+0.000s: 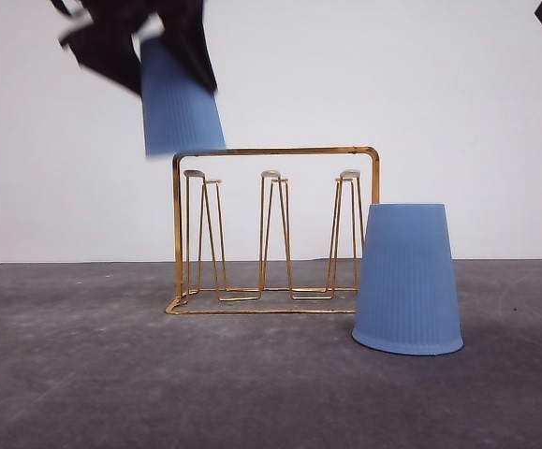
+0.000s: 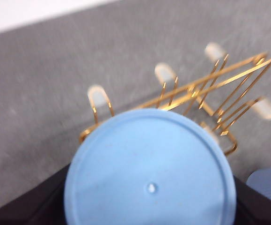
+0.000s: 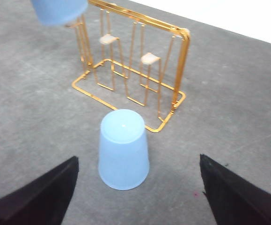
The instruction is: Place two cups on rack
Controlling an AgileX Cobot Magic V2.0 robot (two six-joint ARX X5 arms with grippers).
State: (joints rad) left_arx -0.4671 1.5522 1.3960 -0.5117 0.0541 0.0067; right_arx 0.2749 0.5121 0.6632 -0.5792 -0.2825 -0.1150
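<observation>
Left gripper (image 1: pixel 163 47) is up at top left in the front view, its dark fingers (image 1: pixel 191 42) closed on the raised cup (image 1: pixel 179 103), which hangs mouth-down and slightly tilted, its rim just above the rack's top bar at the left corner. In the left wrist view that same cup's round base faces the camera w/ the rack's prongs and white tips blurred behind it. The rack (image 1: pixel 294 297) is thin gold wire, rectangular base on the grey table (image 1: pixel 111 374), arched bar on top, three pairs of upright prongs seen from the front, none carrying a cup. The standing cup (image 1: pixel 408 279) sits mouth-down on the table, just in front of and to the right of the rack's right end, overlapping its corner in the front view; can't tell if they touch there, but the right wrist view shows a gap btwn them. Right gripper (image 3: pixel 137 197) hovers off to the right of that cup, fingers (image 3: pixel 41 194) spread wide, holding nothing.
</observation>
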